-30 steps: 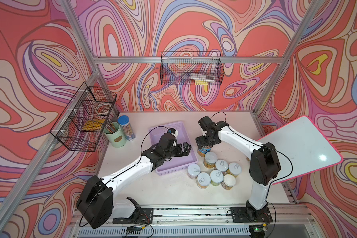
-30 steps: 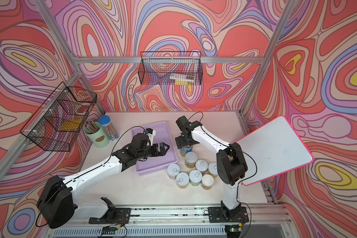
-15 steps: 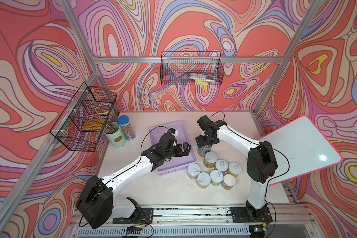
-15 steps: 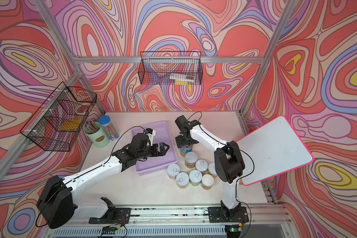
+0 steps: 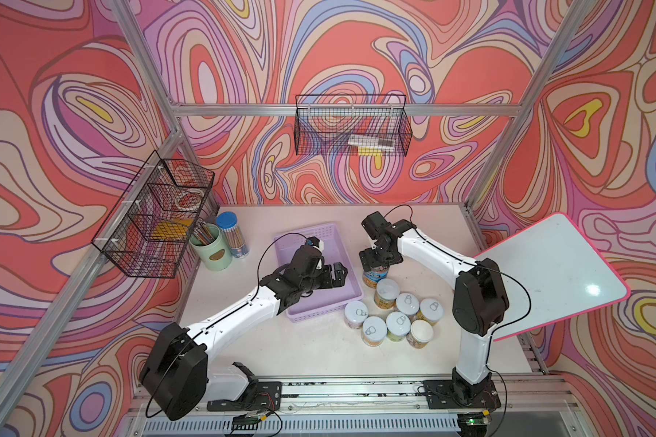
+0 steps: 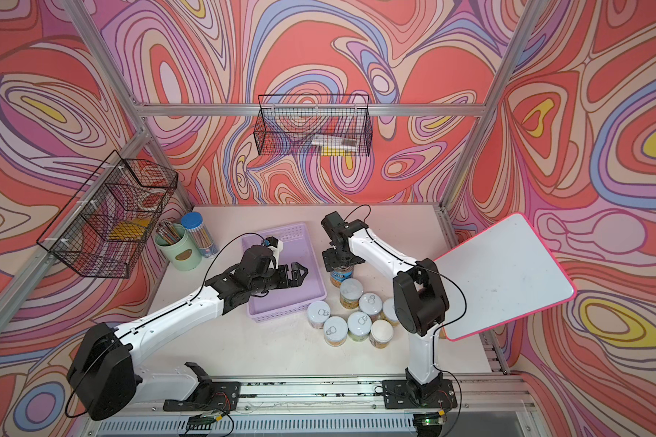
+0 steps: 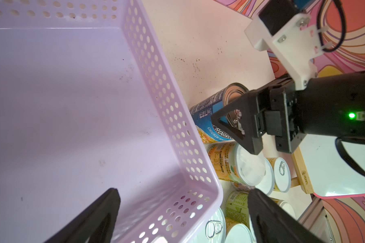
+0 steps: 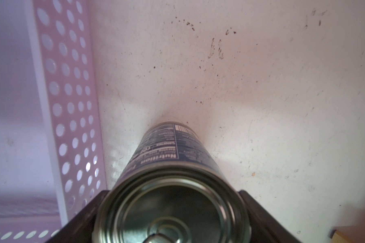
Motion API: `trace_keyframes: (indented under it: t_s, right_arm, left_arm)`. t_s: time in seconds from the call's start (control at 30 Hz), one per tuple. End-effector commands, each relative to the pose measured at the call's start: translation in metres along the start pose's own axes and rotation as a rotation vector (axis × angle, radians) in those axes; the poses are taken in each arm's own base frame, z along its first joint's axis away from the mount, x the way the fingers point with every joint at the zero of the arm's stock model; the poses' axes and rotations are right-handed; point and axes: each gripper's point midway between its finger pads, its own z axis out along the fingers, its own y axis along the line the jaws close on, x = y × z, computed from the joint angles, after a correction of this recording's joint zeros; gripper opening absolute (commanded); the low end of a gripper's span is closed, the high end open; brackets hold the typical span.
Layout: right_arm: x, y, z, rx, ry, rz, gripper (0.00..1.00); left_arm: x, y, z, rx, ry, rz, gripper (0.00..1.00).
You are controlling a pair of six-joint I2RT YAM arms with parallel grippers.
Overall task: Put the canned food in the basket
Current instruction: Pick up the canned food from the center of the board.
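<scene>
The lilac basket (image 5: 311,229) (image 6: 281,231) lies mid-table, and its inside is bare where it shows (image 7: 156,84). Just right of it stands the tall blue-and-yellow can (image 5: 375,275) (image 6: 341,277) (image 7: 207,113). My right gripper (image 5: 379,259) (image 6: 339,259) (image 8: 171,210) comes down from above and is shut on the can's silver top, one finger pressed to each side. Several short cans (image 5: 394,314) (image 6: 356,321) with white lids are clustered nearer the front. My left gripper (image 5: 339,273) (image 6: 298,273) (image 7: 183,195) hangs open over the basket's near right corner with nothing in it.
A mint-green pen cup (image 5: 211,248) and a blue-lidded pencil jar (image 5: 232,236) stand at the back left. Black wire baskets hang on the left wall (image 5: 156,223) and back wall (image 5: 351,130). A tilted white board with a pink edge (image 5: 550,272) overhangs the right side.
My right gripper's jaws have closed from wide open onto the tall can. The left arm has stayed where it was.
</scene>
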Motion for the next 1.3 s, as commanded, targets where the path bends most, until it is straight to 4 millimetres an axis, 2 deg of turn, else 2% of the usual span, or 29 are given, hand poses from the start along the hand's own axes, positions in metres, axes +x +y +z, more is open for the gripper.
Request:
trace_keyframes:
  t_s: [0.0,0.1,0.17,0.33,0.5,0.77,0.97,1.27]
  right_arm:
    - [-0.014,-0.008,-0.023,0.043,-0.066,0.01,0.69]
    - [-0.02,-0.011,-0.035,0.054,-0.102,0.011,0.66]
    - [-0.024,-0.011,-0.043,0.051,-0.125,0.009,0.6]
    - [-0.032,-0.013,-0.061,0.048,-0.175,0.016,0.56]
    - [-0.043,-0.013,-0.084,0.029,-0.234,0.029,0.52]
    - [-0.058,-0.007,-0.11,-0.001,-0.293,0.023,0.5]
    - [-0.073,0.01,-0.123,-0.032,-0.33,-0.011,0.49]
    - [-0.102,0.056,-0.131,-0.1,-0.381,-0.112,0.47]
  left_arm:
    - [-0.013,0.011,-0.016,-0.027,-0.03,-0.023,0.99]
    - [-0.021,0.019,-0.026,-0.042,-0.054,-0.033,0.99]
    - [-0.026,0.024,-0.031,-0.047,-0.066,-0.042,0.99]
    - [-0.033,0.034,-0.04,-0.062,-0.085,-0.057,0.99]
    - [-0.032,0.051,-0.052,-0.112,-0.093,-0.072,0.99]
    - [-0.034,0.078,-0.067,-0.165,-0.118,-0.114,0.99]
    - [-0.029,0.102,-0.074,-0.209,-0.114,-0.175,0.99]
    - [-0.017,0.146,-0.075,-0.283,-0.093,-0.285,0.99]
